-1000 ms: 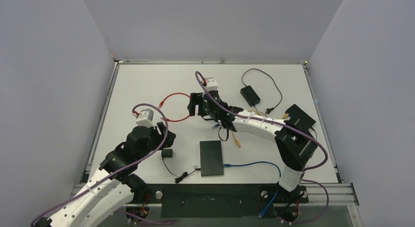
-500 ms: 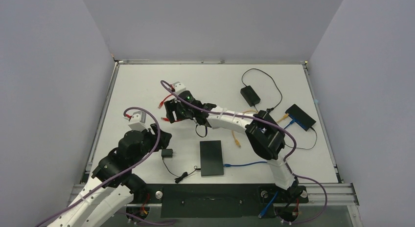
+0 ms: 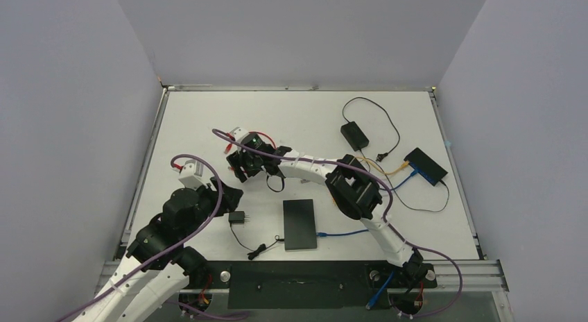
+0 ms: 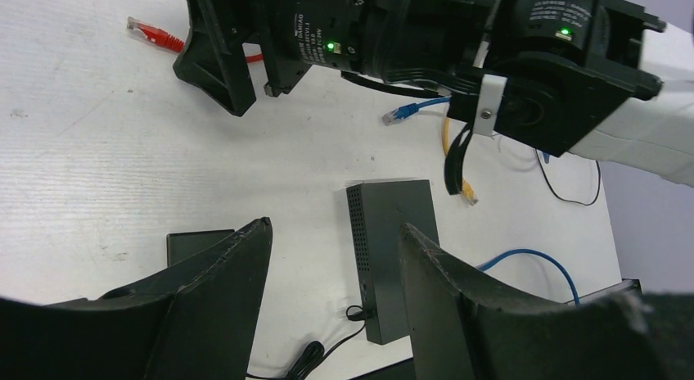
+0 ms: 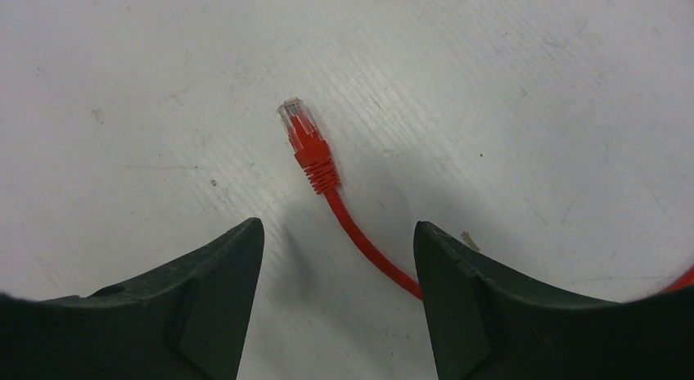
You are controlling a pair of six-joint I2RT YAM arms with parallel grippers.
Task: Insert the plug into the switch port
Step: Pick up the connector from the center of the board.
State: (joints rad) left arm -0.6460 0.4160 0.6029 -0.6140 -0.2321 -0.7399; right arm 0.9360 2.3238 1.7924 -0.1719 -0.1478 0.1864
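Note:
A red cable ends in a clear-tipped red plug (image 5: 304, 138) lying flat on the white table. My right gripper (image 5: 337, 224) hovers just behind it, open, with the red cable running back between its fingers toward the right one. From above, the right gripper (image 3: 240, 166) is at the table's left centre. The black switch (image 3: 299, 225) lies flat near the front edge, and its vented side (image 4: 393, 257) shows past my left gripper (image 4: 334, 226). That gripper is open and empty, near the front left (image 3: 225, 196).
A small black power adapter (image 3: 238, 217) with its cord lies left of the switch. Loose blue (image 4: 401, 112) and yellow (image 4: 466, 190) plugs lie under the right arm. A second black box (image 3: 426, 166) with cables and a power brick (image 3: 353, 134) sit at the right.
My right arm has swung left across the table, from the centre to the red cable's end, and its jaws have narrowed a little. The left arm drew back slightly.

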